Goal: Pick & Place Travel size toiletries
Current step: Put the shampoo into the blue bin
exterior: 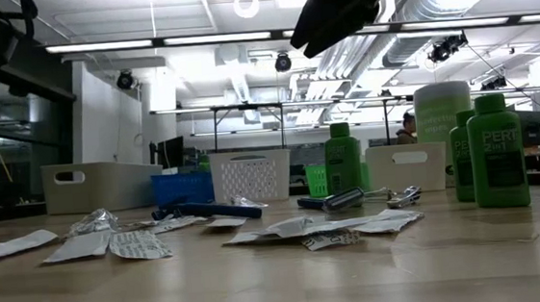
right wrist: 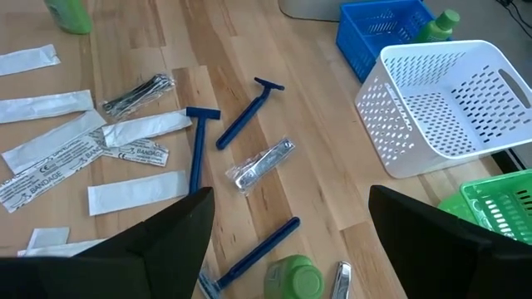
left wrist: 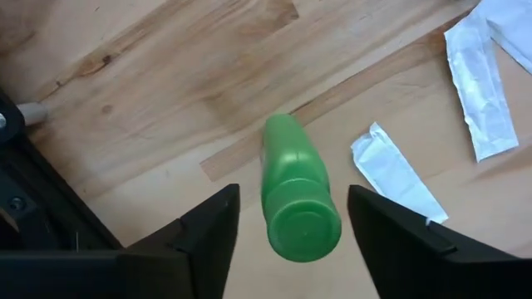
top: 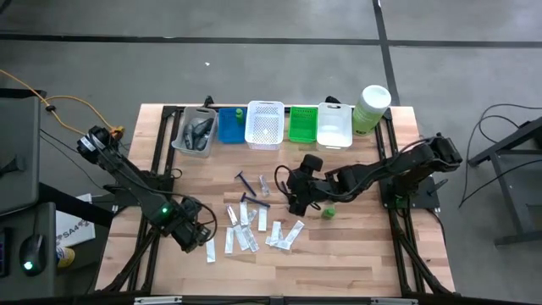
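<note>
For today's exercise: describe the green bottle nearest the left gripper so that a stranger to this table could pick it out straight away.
Start at the wooden table and find the left gripper near its left edge. Between its open jaws lies a small green bottle, upright on the wood. White sachets lie nearby, but it alone there is green and round.

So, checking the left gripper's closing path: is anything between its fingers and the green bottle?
No. In the left wrist view the green bottle stands between the left gripper's open fingers, with only bare wood in the gaps.
</note>
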You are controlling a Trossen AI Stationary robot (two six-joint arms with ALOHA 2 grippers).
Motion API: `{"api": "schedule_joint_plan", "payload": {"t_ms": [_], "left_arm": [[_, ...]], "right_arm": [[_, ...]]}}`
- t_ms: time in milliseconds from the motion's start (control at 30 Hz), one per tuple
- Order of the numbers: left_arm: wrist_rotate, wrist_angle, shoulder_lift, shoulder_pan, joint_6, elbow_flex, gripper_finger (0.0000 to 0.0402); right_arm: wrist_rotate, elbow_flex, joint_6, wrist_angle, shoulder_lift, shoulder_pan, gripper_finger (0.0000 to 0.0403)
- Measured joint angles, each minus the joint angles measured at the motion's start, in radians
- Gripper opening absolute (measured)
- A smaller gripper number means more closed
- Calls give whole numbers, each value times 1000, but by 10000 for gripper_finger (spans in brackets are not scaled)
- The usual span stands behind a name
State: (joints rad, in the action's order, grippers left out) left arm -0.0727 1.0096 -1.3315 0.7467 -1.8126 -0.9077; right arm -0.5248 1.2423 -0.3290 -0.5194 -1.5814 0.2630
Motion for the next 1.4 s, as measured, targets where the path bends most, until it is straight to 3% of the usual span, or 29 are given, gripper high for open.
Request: {"api": "schedule_joint_plan", "payload": {"t_ms": [533, 867, 1067, 1233, 1400], "left_arm": [[7, -12, 0, 0, 24, -1, 118], [-2, -6, 0, 0, 75, -4, 104], [-31, 143, 0, -3, 86, -91, 102], [-91, 314, 0, -70, 154, -190, 102], [-157, 328, 0, -235, 387, -240, 102]], "right_arm": [[0, 0, 6, 0, 0, 0, 313], [0, 0, 11, 0, 0, 2, 313], [0, 0, 19, 0, 0, 6, 313], [-24, 0, 19, 0, 0, 6, 313], [-27, 0, 18, 9, 0, 6, 313]]}}
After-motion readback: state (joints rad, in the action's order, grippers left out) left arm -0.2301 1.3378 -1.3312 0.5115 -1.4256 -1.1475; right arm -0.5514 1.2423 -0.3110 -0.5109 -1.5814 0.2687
